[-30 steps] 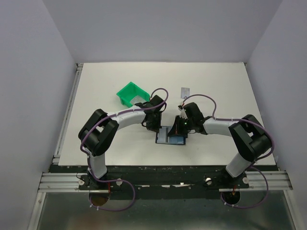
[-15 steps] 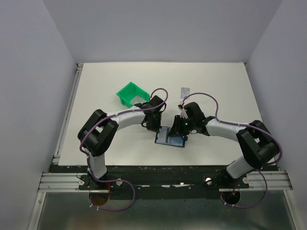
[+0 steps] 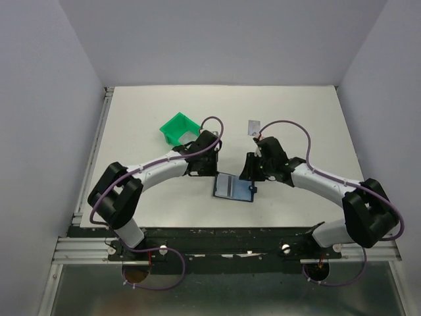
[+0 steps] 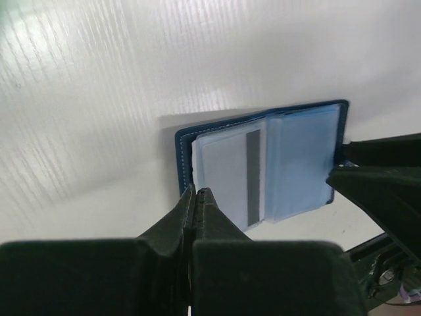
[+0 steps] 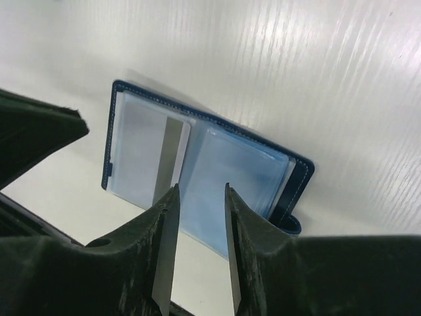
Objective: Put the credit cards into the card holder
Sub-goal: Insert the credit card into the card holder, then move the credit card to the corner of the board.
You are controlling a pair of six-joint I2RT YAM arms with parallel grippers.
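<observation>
The dark blue card holder [image 3: 242, 192] lies open on the white table between my two grippers. A pale grey credit card [image 4: 227, 172] with a dark stripe sits under the clear sleeve of its left half [image 5: 146, 155]. The sleeve on the other half [image 5: 227, 184] looks empty. A second credit card [image 3: 253, 126] lies flat farther back on the table. My left gripper [image 4: 196, 191] is shut on nothing, its tips just off the holder's near left edge. My right gripper [image 5: 200, 191] is open above the holder's middle, nothing between its fingers.
A green plastic bin [image 3: 179, 128] stands at the back left, close behind the left arm's wrist. Grey walls enclose the table on three sides. A metal rail [image 3: 92, 151] runs along the table's left edge.
The right gripper has opened and lifted back to the right. The left gripper, still shut, has risen. The holder now lies uncovered with the striped card in it.
</observation>
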